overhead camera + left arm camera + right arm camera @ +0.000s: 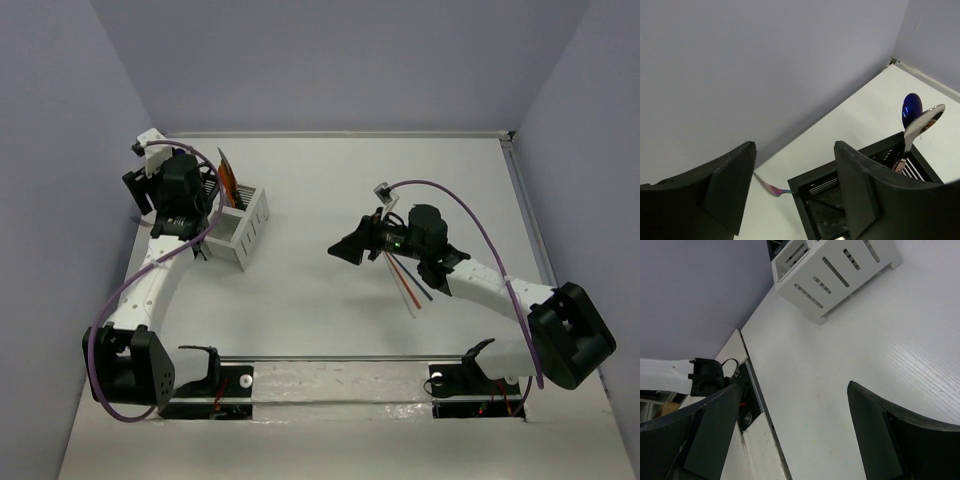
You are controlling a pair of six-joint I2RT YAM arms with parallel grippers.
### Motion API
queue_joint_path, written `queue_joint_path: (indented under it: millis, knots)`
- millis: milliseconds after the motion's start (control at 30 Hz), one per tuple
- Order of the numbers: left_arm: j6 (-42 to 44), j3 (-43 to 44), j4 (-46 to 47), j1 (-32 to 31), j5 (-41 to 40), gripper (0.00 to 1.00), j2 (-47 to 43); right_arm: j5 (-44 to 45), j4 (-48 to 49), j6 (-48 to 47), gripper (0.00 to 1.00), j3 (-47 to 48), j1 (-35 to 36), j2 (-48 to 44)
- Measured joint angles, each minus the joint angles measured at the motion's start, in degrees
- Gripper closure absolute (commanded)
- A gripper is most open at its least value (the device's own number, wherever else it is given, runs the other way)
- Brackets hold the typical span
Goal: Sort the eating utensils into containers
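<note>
My left gripper (795, 192) hangs spread wide and empty over the black caddy (820, 187), where a blue spoon (912, 107) and a silver spoon (926, 119) stand. My right gripper (800, 440) is open wider and also empty. Loose sticks (405, 285) lie on the counter (320, 310) beneath its wrist. They look light, stiff and slick, so I'd pinch one mid-length.

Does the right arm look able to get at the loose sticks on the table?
Probably yes: the sticks lie uncovered on bare table just under its wrist, and the right gripper is open and empty, though it points past them and must pull back.
</note>
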Motion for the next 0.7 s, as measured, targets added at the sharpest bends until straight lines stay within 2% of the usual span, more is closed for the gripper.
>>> queue_joint_path:
  millis: [133, 233, 333, 500, 600, 700]
  knots:
    - [-1.68, 0.02, -0.98, 0.00, 3.54, 0.19, -0.33, 0.76, 0.00, -0.17, 0.08, 0.00, 0.00, 0.00]
    - [-4.04, 0.44, -4.04, 0.11, 10.64, 0.19, -2.14, 2.32, -0.04, -0.39, 0.11, -0.02, 0.00, 0.00]
    - [-7.30, 0.55, -6.23, 0.09, 21.97, 0.19, -6.51, 5.66, -0.96, -1.03, 0.13, -0.24, -0.31, -0.22]
    - [-13.29, -0.22, -7.28, -1.05, 45.53, 0.16, -17.05, 13.16, -6.34, -1.64, 0.19, -0.44, -3.61, -2.49]
    - [-15.43, -4.09, -6.19, -1.92, 56.63, 0.14, -21.66, 18.18, -10.60, -1.22, 0.29, -2.34, -10.75, -7.04]
    - [-17.68, -13.35, -5.18, -2.45, 68.35, 0.11, -27.85, 22.45, -15.30, -1.20, 0.33, -3.37, -17.18, -10.82]
